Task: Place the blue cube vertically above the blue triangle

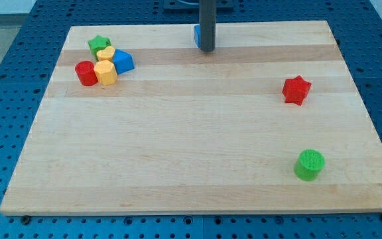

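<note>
Now my tip touches the blue cube, mostly hidden behind the rod.

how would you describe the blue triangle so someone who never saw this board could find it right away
Start at the wooden board's corner at the view's top left, where five blocks sit bunched together. The blue triangle is on that bunch's right edge, touching the yellow blocks. It is the only blue piece in the cluster; the other blue one, the blue cube, sits apart at the top centre, mostly hidden behind my tip.
</note>
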Available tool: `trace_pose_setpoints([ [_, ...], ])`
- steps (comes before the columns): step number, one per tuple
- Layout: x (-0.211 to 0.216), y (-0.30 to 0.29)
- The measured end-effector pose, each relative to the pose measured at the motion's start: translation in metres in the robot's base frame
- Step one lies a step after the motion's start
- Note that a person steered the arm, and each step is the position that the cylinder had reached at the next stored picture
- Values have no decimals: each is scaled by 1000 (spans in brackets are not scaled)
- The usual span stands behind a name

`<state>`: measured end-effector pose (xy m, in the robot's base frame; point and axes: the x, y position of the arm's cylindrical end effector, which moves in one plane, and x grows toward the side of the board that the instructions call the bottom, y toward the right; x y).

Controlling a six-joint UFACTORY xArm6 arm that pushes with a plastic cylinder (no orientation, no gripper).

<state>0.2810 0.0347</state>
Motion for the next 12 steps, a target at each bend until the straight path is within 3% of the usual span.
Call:
trace_pose_setpoints([
  [1, 12, 48],
  [2, -2, 54],
  [4, -32, 24],
  [12, -47, -112],
])
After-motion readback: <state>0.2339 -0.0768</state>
